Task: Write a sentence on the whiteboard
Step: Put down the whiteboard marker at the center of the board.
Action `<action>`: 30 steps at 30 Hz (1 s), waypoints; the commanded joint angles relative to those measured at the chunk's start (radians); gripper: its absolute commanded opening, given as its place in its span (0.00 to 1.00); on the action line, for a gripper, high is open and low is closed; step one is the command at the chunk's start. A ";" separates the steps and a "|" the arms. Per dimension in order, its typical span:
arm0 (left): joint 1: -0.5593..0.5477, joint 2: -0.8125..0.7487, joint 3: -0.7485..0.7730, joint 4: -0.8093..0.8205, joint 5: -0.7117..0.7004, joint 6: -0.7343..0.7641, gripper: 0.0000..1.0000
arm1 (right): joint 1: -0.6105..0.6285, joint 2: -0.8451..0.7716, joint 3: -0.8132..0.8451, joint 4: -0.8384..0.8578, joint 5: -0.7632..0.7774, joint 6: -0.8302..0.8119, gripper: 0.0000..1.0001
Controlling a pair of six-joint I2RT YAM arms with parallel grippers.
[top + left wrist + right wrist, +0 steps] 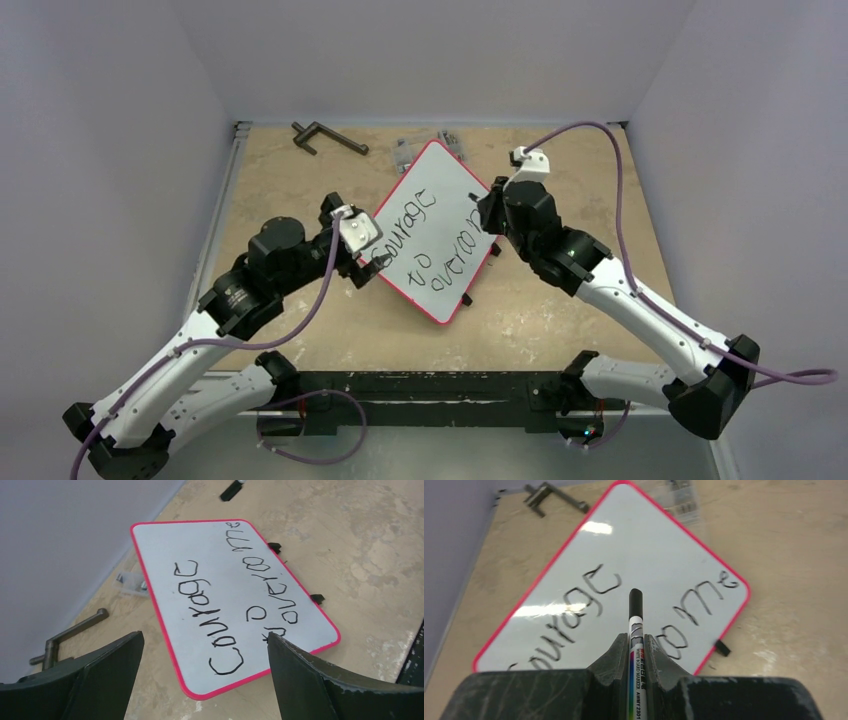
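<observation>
The whiteboard (pixel 430 225) lies flat and turned diagonally on the tan table, with a red-pink frame and black handwriting reading "Courage to overcome". My left gripper (pixel 362 268) is open and empty at the board's near left corner. In the left wrist view its fingers (pixel 112 667) stand wide apart on either side of that corner of the board (pixel 225 590). My right gripper (pixel 490 210) is over the board's right edge, shut on a whiteboard marker (pixel 635 625). The marker's black end points at the board (pixel 644 550) between "Courage" and "me". I cannot tell whether it touches.
Two small black feet (pixel 316 598) stick out of the board's right edge. A dark metal crank-shaped piece (pixel 328 137) and clear plastic parts (pixel 403 152) lie at the table's back. A metal rail (pixel 212 235) runs along the left edge. Purple-grey walls close in three sides.
</observation>
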 commanded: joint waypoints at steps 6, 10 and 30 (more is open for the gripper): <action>0.001 0.066 0.077 0.059 -0.517 -0.211 1.00 | -0.170 -0.039 -0.205 0.014 0.368 0.042 0.00; 0.054 0.135 0.156 -0.045 -0.622 -0.302 1.00 | -0.246 -0.014 -0.298 0.083 0.320 0.102 0.00; 0.179 0.170 0.174 -0.073 -0.585 -0.364 1.00 | -0.424 0.056 -0.547 0.327 0.021 0.172 0.65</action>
